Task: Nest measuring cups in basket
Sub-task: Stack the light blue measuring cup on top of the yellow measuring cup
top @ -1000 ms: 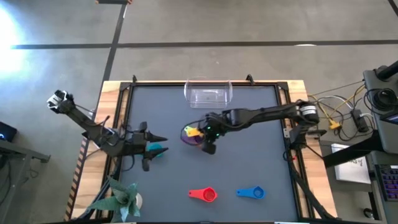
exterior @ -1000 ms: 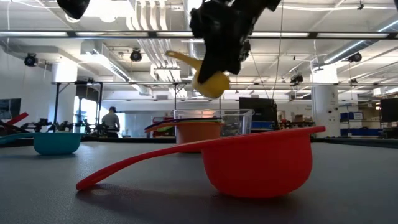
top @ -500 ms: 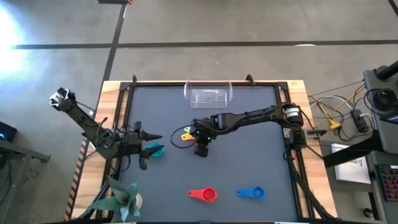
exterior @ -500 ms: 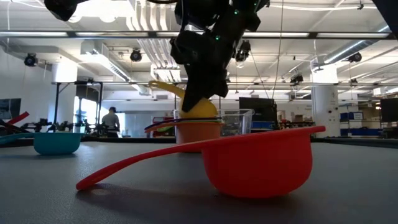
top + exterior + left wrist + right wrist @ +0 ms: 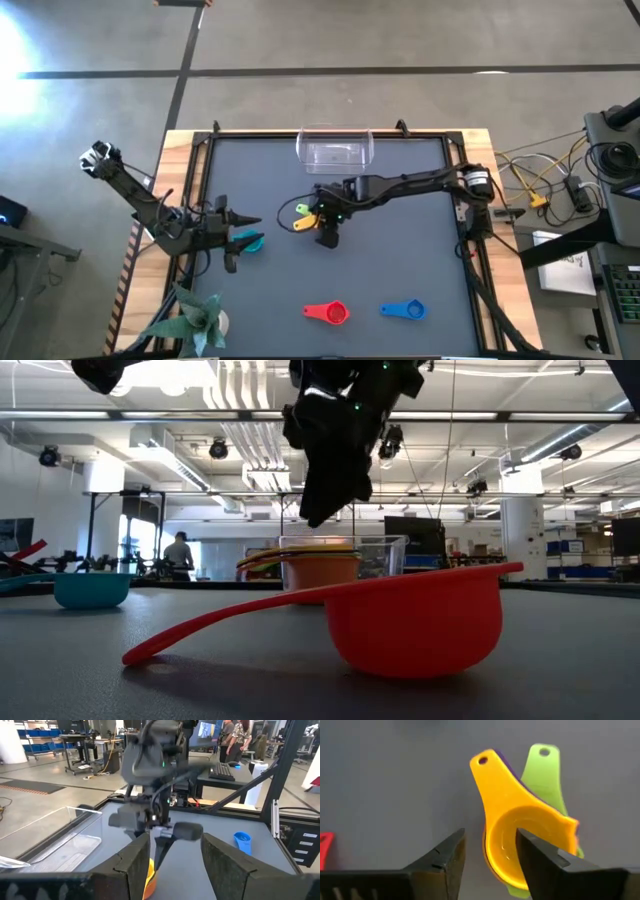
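Note:
A stack of nested measuring cups (image 5: 305, 215) stands on the table's middle, in front of the clear basket (image 5: 335, 148). The orange cup (image 5: 320, 572) is at the bottom and the yellow cup (image 5: 520, 832) on top, with green (image 5: 545, 775) and purple handles under it. My right gripper (image 5: 318, 515) is open and hovers just above the stack; it also shows in the high view (image 5: 326, 235). My left gripper (image 5: 250, 225) is open high above the teal cup (image 5: 252, 241), which rests on the table (image 5: 90, 588). The red cup (image 5: 328, 313) and blue cup (image 5: 403, 310) lie near the front edge.
A green plant (image 5: 195, 320) stands at the table's front left corner. The basket stands against the far edge, with nothing in it that shows. A raised rim (image 5: 205, 180) runs around the dark mat. A person (image 5: 180, 550) stands far off in the room behind.
My right gripper has carried the yellow cup down and toward the table's left onto the stack, set it into the other cups and let go. It has then risen a little and shifted back right. The yellow cup now sits nested on the stack.

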{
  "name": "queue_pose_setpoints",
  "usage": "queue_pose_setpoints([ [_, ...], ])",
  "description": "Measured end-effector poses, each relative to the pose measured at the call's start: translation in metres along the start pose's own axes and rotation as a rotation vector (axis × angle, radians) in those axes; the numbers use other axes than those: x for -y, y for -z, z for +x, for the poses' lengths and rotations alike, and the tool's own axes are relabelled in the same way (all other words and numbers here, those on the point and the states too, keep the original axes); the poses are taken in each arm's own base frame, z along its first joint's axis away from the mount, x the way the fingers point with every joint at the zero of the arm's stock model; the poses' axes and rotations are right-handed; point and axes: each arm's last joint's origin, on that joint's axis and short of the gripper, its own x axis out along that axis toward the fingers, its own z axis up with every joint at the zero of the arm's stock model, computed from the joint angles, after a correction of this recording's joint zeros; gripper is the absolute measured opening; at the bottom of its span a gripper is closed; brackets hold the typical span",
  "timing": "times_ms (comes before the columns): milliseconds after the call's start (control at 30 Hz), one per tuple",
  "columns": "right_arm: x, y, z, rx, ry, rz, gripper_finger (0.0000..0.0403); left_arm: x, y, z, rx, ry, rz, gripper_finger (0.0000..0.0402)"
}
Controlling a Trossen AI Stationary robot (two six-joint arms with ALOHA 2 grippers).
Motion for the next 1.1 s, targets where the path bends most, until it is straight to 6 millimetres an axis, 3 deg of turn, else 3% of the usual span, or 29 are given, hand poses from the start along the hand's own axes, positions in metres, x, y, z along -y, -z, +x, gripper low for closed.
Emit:
queue_pose_setpoints([
  [200,-0.003,0.0,-0.034,0.075,0.005,-0.028,0.0179,0.0,0.001,0.0,-0.002,-0.001,0.002,0.016],
  [433,-0.011,0.021,-0.061,0.256,0.027,-0.09,0.0173,0.001,0.001,0.001,-0.004,-0.001,-0.01,0.016],
  [667,-0.011,0.056,-0.072,0.531,-0.032,-0.207,0.0164,-0.003,0.0,0.0,0.014,-0.091,0.056,0.016],
  [867,-0.005,0.076,-0.079,0.739,-0.055,-0.242,0.0157,-0.006,-0.015,-0.003,0.022,-0.097,0.056,0.016],
  [1100,0.0,0.095,-0.083,0.822,-0.052,-0.284,0.0156,-0.027,-0.034,-0.01,-0.165,-0.148,-0.035,0.016],
])
